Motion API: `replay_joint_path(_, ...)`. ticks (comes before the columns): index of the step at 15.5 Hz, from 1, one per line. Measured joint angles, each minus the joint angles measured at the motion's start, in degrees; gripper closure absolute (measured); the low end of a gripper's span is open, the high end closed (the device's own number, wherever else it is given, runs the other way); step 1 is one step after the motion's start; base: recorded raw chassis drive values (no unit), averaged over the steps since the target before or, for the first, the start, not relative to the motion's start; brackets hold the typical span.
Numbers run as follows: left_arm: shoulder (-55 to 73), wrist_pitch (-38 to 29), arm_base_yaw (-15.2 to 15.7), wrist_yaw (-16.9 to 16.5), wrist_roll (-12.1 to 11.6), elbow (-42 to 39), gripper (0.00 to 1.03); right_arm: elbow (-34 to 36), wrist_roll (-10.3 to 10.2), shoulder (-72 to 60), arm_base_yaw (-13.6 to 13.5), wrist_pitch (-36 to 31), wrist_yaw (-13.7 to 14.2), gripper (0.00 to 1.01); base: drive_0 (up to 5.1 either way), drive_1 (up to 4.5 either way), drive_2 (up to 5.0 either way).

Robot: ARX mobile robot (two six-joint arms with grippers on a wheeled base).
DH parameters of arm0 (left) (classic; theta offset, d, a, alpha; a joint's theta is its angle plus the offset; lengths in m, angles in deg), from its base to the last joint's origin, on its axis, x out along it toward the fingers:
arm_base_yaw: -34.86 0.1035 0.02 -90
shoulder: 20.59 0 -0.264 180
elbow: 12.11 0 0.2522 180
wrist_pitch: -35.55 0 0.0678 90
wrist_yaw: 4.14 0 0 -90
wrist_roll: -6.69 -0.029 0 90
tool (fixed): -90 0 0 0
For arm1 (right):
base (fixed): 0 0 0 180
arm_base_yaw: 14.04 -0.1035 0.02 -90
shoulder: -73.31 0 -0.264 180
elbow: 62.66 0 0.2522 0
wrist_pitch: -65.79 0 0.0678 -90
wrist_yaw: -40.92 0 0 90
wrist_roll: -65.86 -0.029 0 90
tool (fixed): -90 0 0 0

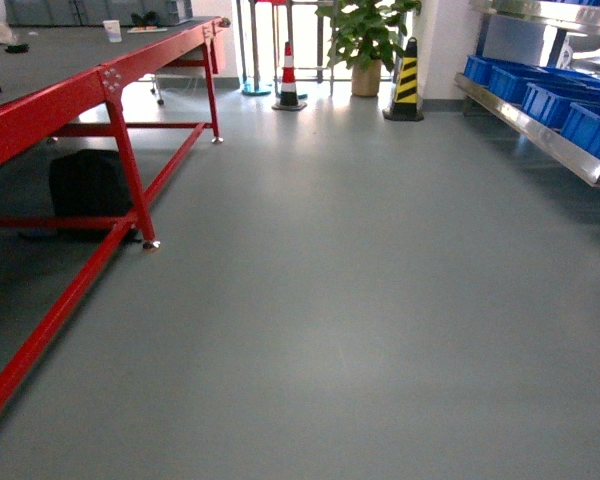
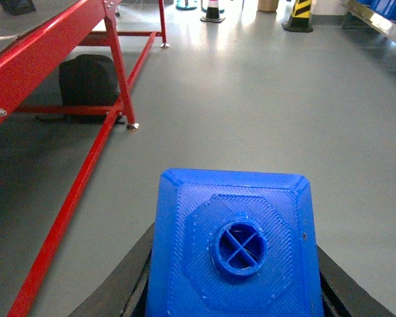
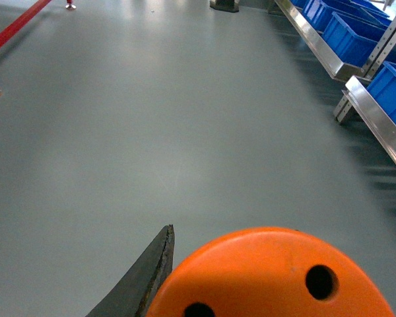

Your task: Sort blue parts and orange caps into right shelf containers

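Grey floor [image 1: 330, 300] is spread across every view, with a long red-framed table [image 1: 90, 90] seen to the left of the left gripper and a steel shelf [image 1: 540, 130] seen to the right of the right gripper. Blue containers [image 1: 570, 110] are lined up on that shelf, well ahead of and to the right of both grippers; in the right wrist view the same row of crates is seen at the upper right, with another blue crate on a nearer shelf section. A black bag [image 2: 87, 79] is set under the table, ahead and to the left of the left gripper [image 2: 234, 290]. A blue part [image 2: 232, 244] is clamped between that gripper's dark fingers [image 2: 135, 284], its stud-topped face turned toward the camera and filling the lower middle of the left wrist view. An orange cap [image 3: 270, 274] with small holes in its rounded top is held close against the right gripper [image 3: 251, 290]; only one dark finger [image 3: 148, 277] is shown, touching the cap's left side, so the far side of the grip cannot be seen. At the far end of the room, straight ahead of both grippers, a red-and-white cone [image 1: 288, 78], a yellow-and-black cone [image 1: 406, 82] and a potted plant [image 1: 365, 40] are placed. Neither arm is visible in the head view.
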State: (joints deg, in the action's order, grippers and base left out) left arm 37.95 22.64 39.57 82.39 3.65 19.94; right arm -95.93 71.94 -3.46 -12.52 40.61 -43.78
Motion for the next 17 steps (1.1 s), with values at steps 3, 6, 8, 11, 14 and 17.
replay_joint_path(3,-0.13,-0.13,0.00,0.00,0.00,0.00,0.59,0.00,0.00,0.00,0.00,0.09,0.00,0.58,0.0,4.35,-4.3)
replay_joint_path(6,0.00,0.02,0.00,0.00,0.00,0.00,0.59,-0.04,0.00,0.00,0.00,0.02,0.02,0.58,0.2,4.49,-4.2)
replay_joint_path(8,0.00,0.15,0.00,-0.02,0.00,0.00,0.59,-0.04,0.00,0.02,0.00,-0.15,0.02,0.58,0.1,4.43,-4.2)
replay_joint_path(11,0.00,0.00,0.00,0.00,0.00,0.00,0.59,-0.04,0.00,0.11,0.00,-0.20,-0.02,0.58,0.0,4.34,-4.3)
replay_joint_path(14,0.00,0.15,0.00,0.00,0.00,0.00,0.59,-0.13,0.00,0.00,0.00,0.28,-0.04,0.58,0.1,4.40,-4.3)
replay_joint_path(17,-0.02,-0.04,0.00,0.00,0.00,0.00,0.59,-0.13,0.00,0.00,0.00,0.07,-0.04,0.58,0.1,4.42,-4.2)
